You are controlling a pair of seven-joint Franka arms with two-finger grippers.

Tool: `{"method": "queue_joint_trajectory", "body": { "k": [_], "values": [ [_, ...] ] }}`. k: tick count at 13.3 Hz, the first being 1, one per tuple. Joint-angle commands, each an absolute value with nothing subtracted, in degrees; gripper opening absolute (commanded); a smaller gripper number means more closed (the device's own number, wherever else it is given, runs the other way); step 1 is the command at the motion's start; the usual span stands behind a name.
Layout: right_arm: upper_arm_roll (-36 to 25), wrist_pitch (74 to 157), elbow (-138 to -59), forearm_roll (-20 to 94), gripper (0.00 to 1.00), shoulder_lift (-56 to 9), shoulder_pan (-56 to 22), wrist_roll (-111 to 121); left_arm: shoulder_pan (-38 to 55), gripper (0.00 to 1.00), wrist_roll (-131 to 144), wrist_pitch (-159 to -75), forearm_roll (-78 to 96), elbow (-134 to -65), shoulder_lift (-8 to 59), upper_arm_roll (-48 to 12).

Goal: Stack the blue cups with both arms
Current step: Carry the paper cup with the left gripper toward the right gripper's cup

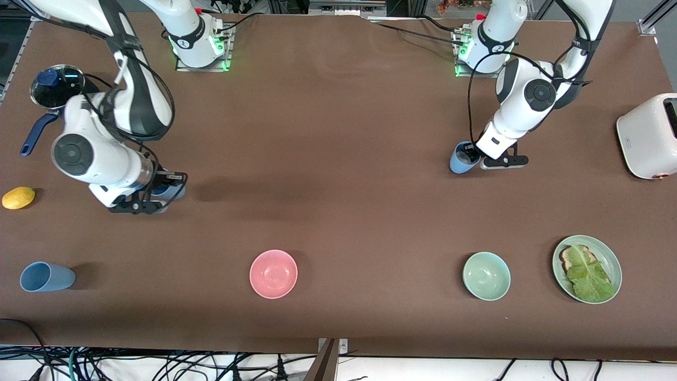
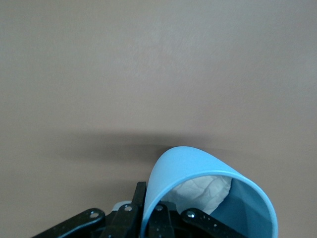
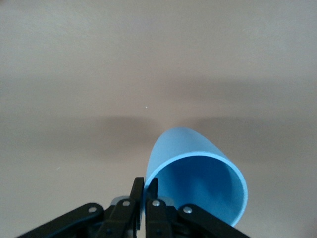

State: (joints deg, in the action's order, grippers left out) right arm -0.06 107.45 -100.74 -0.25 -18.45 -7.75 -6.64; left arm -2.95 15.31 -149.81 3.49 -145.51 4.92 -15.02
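There are three blue cups. My left gripper (image 1: 472, 154) is shut on the wall of one blue cup (image 1: 460, 160), which is tilted close to the table near the left arm's end. In the left wrist view my gripper (image 2: 148, 199) pinches that cup's (image 2: 198, 166) rim, and something white and crumpled lies inside. My right gripper (image 1: 157, 193) is shut on a second blue cup (image 1: 172, 191) well above the table at the right arm's end. In the right wrist view my gripper (image 3: 147, 189) pinches this empty cup's (image 3: 193, 178) rim. A third blue cup (image 1: 46, 277) stands upright, nearer the front camera.
A navy pot with a glass lid (image 1: 57, 85) and a lemon (image 1: 18, 197) are by the right arm. A pink bowl (image 1: 273, 273), a green bowl (image 1: 486, 275) and a plate with toast and lettuce (image 1: 608, 254) stand near the front edge. A white toaster (image 1: 649, 135) stands by the left arm.
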Motion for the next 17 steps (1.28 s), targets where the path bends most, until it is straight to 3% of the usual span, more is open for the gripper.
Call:
{"method": "queue_joint_trajectory", "body": {
  "k": [1,4,11,17],
  "values": [
    [0.09,98.46,-92.04,-0.26,0.00,-19.60,-9.57,-9.83,-2.64,0.00,19.05,-142.06,4.57,-140.21,3.43,-16.95],
    [0.09,94.14,-87.99,-0.09,0.00,-18.99,-13.61,-15.80,-2.37,0.00,26.78,-135.80,4.57,-135.19,3.52,-21.17],
    [0.26,92.99,-86.05,0.09,0.00,-18.54,-16.87,-21.36,-1.50,0.00,46.99,-135.35,3.96,-130.00,6.58,-32.86],
    [0.26,92.99,-86.04,0.09,0.00,-18.63,-17.67,-22.76,9.21,0.00,65.44,-135.35,-0.86,-121.40,14.66,-32.61]
  ]
}}
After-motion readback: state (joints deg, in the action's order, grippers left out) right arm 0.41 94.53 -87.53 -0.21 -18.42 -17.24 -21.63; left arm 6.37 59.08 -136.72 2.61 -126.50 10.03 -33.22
